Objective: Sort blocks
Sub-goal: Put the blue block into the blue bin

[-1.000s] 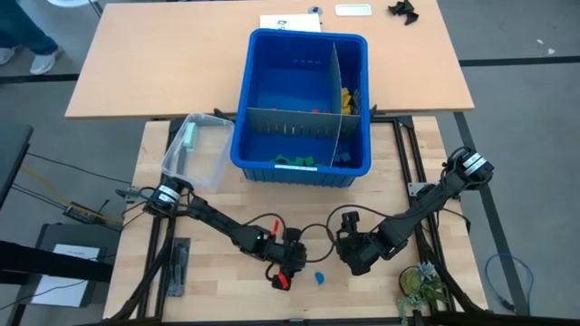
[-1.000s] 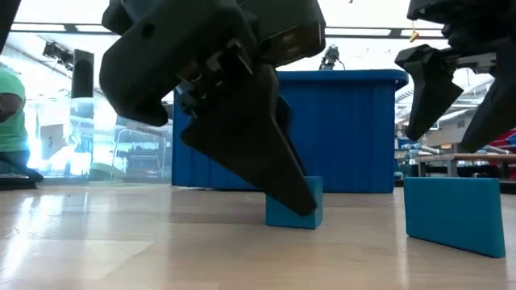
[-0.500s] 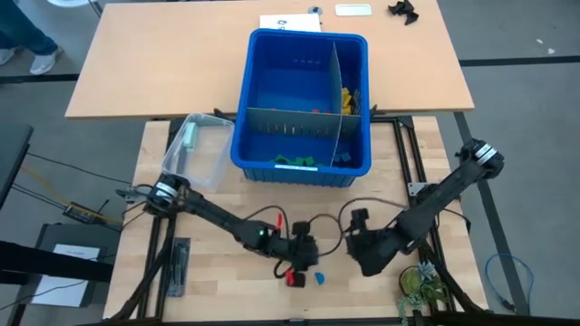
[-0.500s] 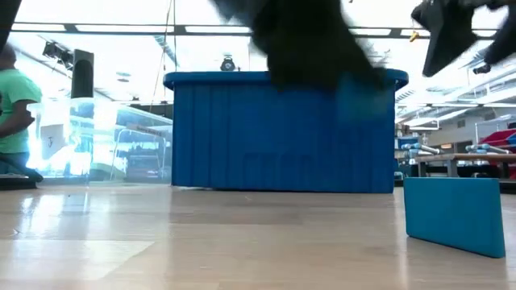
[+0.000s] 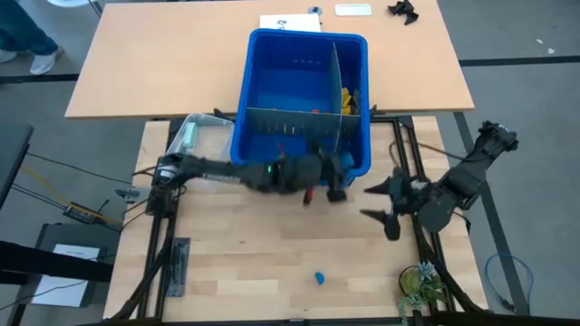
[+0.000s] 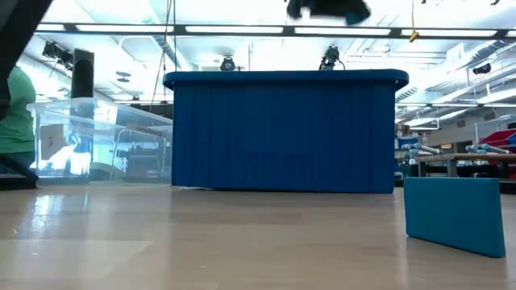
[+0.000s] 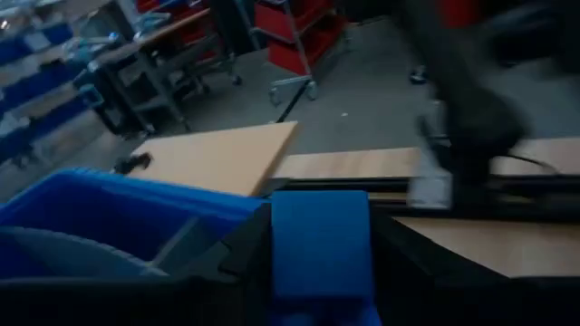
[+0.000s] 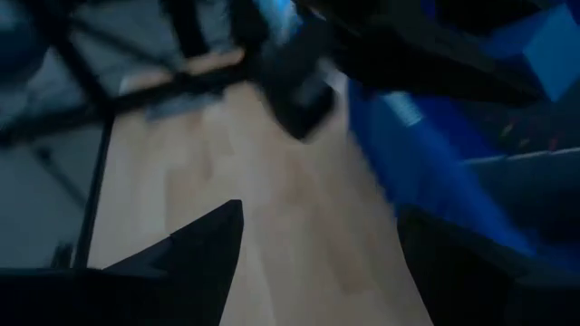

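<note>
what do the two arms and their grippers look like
Both arms are dark, slim and jointed. The left gripper has a small green light and red markings on its wrist, and black cables trail at the arm's base. The right gripper has two dark, pointed fingers.

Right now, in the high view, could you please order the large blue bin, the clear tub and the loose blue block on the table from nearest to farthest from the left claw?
1. The large blue bin: the left claw, shut on a blue block, is at its near wall.
2. The loose blue block: alone, toward the table's near edge.
3. The clear tub: beyond the bin's left corner.
</note>
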Robot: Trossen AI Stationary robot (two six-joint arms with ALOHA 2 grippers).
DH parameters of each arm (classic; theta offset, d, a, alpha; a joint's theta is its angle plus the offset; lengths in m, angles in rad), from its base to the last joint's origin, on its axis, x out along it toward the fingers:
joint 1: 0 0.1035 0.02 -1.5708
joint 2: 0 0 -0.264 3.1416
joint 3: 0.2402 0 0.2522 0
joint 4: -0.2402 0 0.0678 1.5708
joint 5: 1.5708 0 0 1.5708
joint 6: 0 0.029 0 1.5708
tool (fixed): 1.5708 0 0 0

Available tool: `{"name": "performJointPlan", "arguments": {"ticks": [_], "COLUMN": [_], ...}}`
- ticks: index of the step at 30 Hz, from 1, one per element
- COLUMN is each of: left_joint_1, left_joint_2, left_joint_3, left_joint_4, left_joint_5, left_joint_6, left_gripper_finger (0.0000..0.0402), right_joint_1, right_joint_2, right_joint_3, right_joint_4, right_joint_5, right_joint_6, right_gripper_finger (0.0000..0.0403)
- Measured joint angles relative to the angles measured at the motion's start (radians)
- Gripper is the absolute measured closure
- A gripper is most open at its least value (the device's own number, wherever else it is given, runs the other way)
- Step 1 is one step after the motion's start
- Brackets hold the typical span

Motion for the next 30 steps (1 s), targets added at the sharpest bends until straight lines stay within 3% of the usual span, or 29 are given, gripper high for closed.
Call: {"name": "performJointPlan", "arguments": {"ticks": [7,10,18,25,30], "left_joint_1": [0.162,0.185,0.166,0.014,-0.134], "left_joint_2": [0.027,0.038,0.031,0.016,0.017], "left_joint_3": [-0.004,-0.007,0.021,0.173,0.17], "left_joint_4": [0.017,0.018,-0.017,-0.437,-0.616], "left_joint_5": [0.314,0.386,0.444,0.453,0.399], "left_joint_6": [-0.101,-0.115,-0.109,-0.103,-0.083], "left_gripper_finger": [0.0244,0.0232,0.0165,0.015,0.0152], "right_joint_1": [0.0,0.0,0.0,0.022,0.069], "right_joint_2": [-0.026,-0.015,0.006,0.01,0.034], "right_joint_3": [0.0,0.0,0.0,0.0,0.0], "right_joint_4": [-0.001,0.0,0.0,0.009,0.005], "right_joint_5": [0.085,0.086,0.066,-0.099,-0.122], "right_joint_6": [0.013,0.013,0.02,0.022,-0.03], "right_gripper_finger": [0.011,0.011,0.011,0.011,0.011]}}
